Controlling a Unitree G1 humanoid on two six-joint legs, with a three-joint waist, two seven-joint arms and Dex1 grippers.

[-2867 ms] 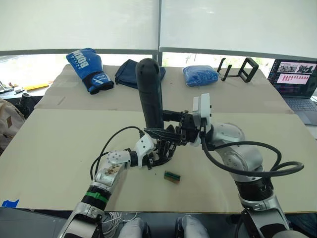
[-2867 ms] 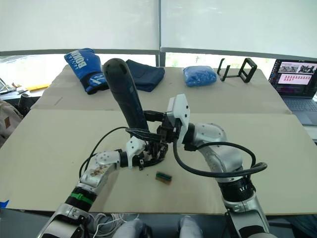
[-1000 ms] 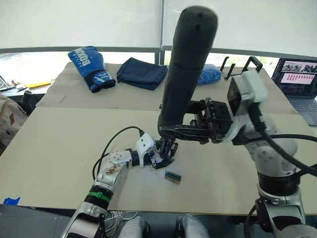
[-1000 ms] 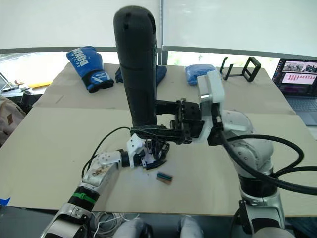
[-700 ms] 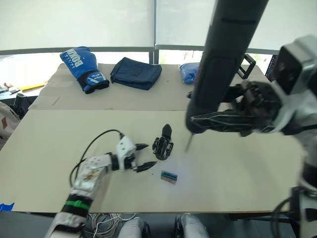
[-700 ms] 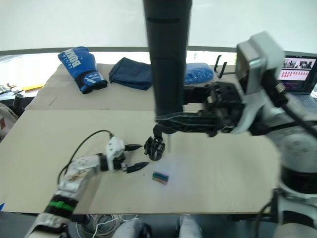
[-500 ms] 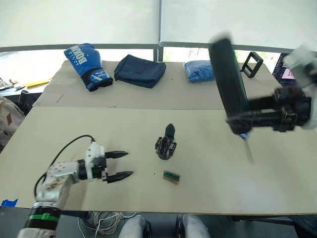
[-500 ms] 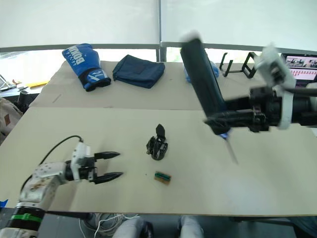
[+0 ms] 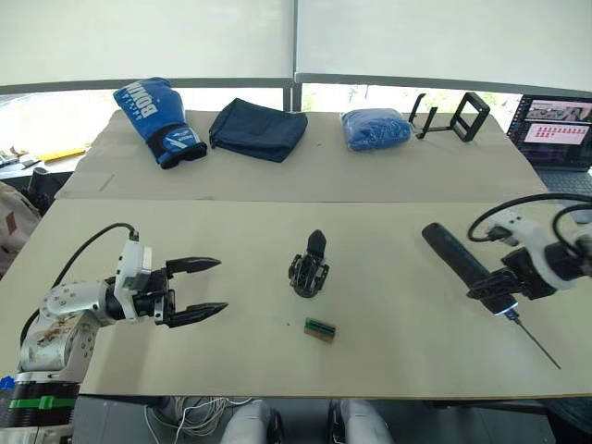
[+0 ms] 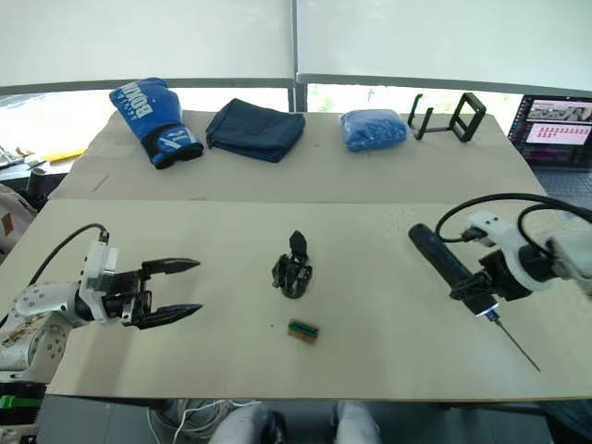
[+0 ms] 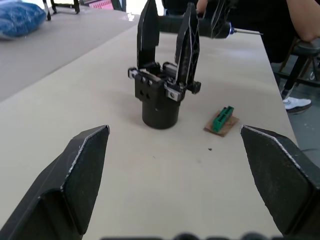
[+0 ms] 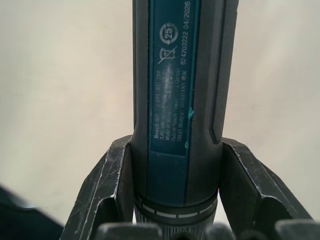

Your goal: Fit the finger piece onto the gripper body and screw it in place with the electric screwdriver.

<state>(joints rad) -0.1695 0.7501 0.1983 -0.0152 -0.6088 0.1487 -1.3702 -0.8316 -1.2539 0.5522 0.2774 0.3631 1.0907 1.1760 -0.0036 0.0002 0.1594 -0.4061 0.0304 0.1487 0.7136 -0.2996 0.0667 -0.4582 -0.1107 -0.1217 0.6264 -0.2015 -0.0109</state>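
Beside the gripper body — a green block, blue glove far behind

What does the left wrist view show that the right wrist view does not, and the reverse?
Left wrist view: the gripper body standing upright on the table, a small green block beside it, and the open left hand. Right wrist view: the printed label on the electric screwdriver, and the right hand shut around it. Shared: the electric screwdriver and the beige table.
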